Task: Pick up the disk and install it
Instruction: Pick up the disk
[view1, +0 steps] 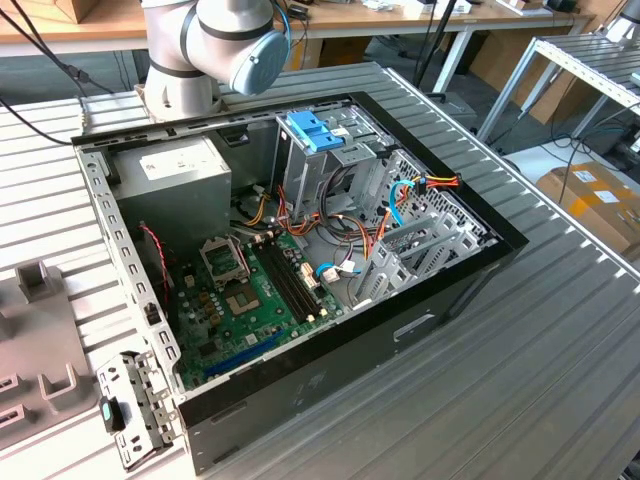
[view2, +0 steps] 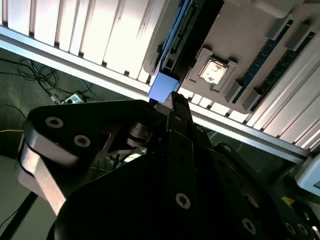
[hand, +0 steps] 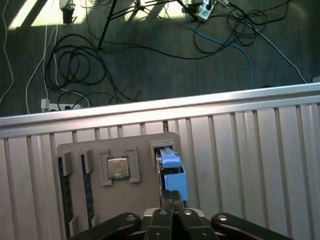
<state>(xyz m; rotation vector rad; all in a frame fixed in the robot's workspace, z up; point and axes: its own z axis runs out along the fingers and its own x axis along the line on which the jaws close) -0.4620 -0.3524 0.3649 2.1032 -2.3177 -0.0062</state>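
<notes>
Directly beyond end effector (hand: 172, 201), first wrist view: disk (hand: 174, 175), just ahead of tip. Grip apart or clamped: shut, on nothing. Disk stands on edge in tray (hand: 95, 150) slot, blue rail toward camera, long axis running straight on from tip toward bench (hand: 250, 140) edge. Chip (hand: 117, 167) just beside. Farther: open case (view1: 330, 375), centre of exterior view.

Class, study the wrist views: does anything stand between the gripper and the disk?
Nothing visible does. In the first wrist view the gripper is right at the blue end of the disk, which stands in a slot of the grey tray. The processor chip lies in its own recess beside it, apart.
</notes>
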